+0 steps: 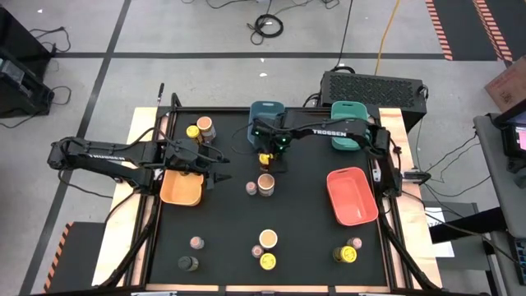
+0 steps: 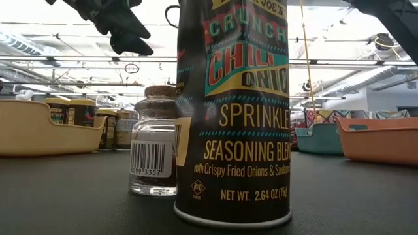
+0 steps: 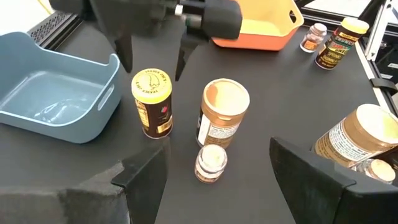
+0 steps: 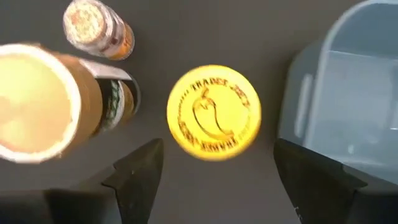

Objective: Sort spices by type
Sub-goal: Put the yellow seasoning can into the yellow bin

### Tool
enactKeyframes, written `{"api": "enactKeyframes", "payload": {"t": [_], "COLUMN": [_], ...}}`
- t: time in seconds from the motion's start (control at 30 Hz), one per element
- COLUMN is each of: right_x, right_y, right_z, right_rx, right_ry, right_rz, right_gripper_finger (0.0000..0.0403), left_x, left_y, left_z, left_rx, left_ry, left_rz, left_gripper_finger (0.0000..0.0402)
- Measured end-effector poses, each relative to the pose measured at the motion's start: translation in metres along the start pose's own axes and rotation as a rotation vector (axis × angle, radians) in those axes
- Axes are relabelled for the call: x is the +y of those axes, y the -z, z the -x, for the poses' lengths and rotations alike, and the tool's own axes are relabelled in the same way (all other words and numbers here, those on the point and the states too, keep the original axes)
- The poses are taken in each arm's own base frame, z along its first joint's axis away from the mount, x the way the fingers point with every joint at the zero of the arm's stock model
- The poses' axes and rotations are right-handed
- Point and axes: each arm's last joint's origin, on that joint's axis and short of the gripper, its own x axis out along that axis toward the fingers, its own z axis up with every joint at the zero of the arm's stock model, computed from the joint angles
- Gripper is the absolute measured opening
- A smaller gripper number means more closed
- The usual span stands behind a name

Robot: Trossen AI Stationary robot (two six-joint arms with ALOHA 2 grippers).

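The right gripper [image 4: 211, 171], fingers spread, is hovering above the yellow-lidded round spice jar [image 4: 213, 112] beside the blue plastic bin [image 4: 339, 99]; next it likely needs lowering and clamping. The left gripper [image 3: 214, 180], fingers released, is waiting.

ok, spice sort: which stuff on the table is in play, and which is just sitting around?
In play:
- yellow-lidded jar under the right gripper
- tan-topped jar
- small pinkish-topped jar
- other jars along the near edge

Lying about:
- black box behind the table
- floor cables
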Motion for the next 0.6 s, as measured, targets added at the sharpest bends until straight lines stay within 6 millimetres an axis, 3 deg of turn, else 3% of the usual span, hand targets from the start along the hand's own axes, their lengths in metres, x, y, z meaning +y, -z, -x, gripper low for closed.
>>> {"api": "enactKeyframes", "payload": {"t": [0.17,0.33,0.47,0.6], "right_x": [-0.004,-0.004,0.002,0.017], "right_y": [0.007,0.026,0.054,0.095], "right_z": [0.029,0.065,0.085,0.089], "right_rx": [-0.040,-0.037,-0.068,-0.176], "right_ry": [0.032,0.034,0.044,0.070], "right_rz": [-0.009,-0.075,-0.145,-0.185], "right_gripper_finger": [0.0289,0.0287,0.0287,0.0287], "left_x": [0.000,0.000,0.001,0.002], "left_y": [0.000,0.001,0.009,0.012], "left_z": [0.000,-0.002,-0.005,-0.008], "left_rx": [0.003,0.009,0.026,0.017], "left_ry": [-0.001,-0.002,-0.007,-0.028], "left_rz": [0.000,0.000,0.000,0.009], "left_gripper_finger": [0.0276,0.0276,0.0276,0.0276]}}
